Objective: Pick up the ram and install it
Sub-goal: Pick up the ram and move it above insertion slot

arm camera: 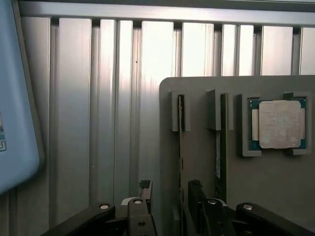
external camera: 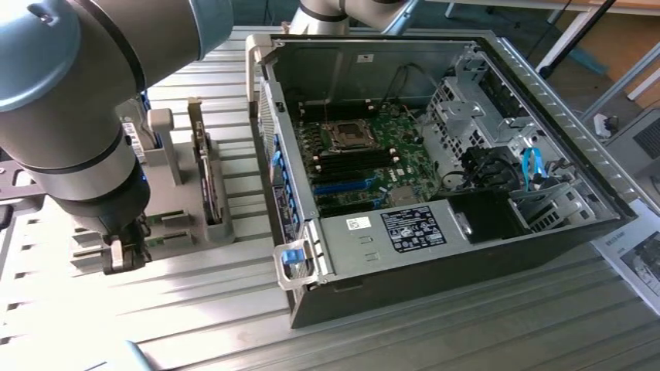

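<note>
Big open case (external camera: 557, 100) on the exterior view's right, the arm (external camera: 73, 116) looming over the grey holder (external camera: 181, 232) beside it on the slatted table (arm camera: 98, 98). We're at the pick, by my read, with nothing lifted yet. The ram (arm camera: 181, 118) stands on edge in its slot, thin edge up at the wrist camera. Its long axis runs along the slot, straight away from the gripper (arm camera: 170, 187) and parallel to its twin (arm camera: 222, 142) next door. Jaws spread wide and empty, one finger either side of the ram's near end, not touching. The grasp calls for squaring across that thin board, clear of the twin.
</note>
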{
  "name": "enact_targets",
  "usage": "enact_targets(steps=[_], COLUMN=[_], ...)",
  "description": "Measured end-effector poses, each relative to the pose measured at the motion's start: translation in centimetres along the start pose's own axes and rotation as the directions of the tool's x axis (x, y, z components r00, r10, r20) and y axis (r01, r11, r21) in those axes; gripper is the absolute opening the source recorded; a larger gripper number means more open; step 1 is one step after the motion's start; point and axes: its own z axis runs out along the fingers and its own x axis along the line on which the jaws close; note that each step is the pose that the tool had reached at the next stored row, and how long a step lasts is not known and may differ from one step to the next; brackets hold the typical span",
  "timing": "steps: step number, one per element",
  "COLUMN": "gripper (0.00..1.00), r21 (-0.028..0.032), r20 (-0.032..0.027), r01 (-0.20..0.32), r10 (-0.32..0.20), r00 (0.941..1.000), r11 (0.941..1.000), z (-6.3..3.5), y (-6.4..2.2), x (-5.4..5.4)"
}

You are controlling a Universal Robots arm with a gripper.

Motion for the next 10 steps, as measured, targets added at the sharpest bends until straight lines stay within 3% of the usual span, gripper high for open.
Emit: enact_targets(steps=[10], gripper=[0.42], r21=[-0.0001], r20=[0.0004], r01=[0.000], r10=[0.000], r00=[1.0000], r11=[1.0000], z=[0.51], y=[0.00], x=[0.00])
